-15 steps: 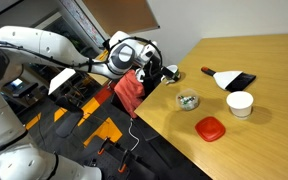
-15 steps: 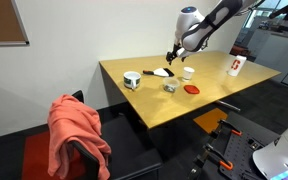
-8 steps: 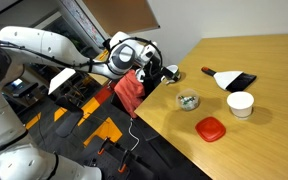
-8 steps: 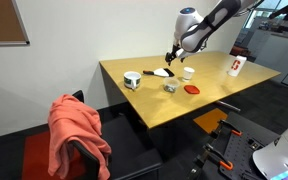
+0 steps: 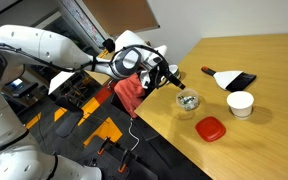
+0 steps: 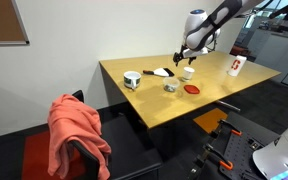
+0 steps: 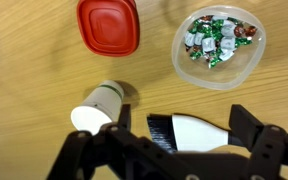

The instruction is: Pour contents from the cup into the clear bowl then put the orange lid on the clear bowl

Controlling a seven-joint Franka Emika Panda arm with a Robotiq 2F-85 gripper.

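Spread wide and empty, the gripper (image 7: 169, 150) hovered over the table (image 7: 24, 70); in the wrist view the clear bowl (image 7: 189, 72), holding wrapped sweets (image 7: 216, 40), lay right of the orange lid (image 7: 109, 25)

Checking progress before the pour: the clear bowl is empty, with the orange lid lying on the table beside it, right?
Not empty: the wrist view shows the clear bowl holding wrapped candies. The orange lid does lie on the table beside it.
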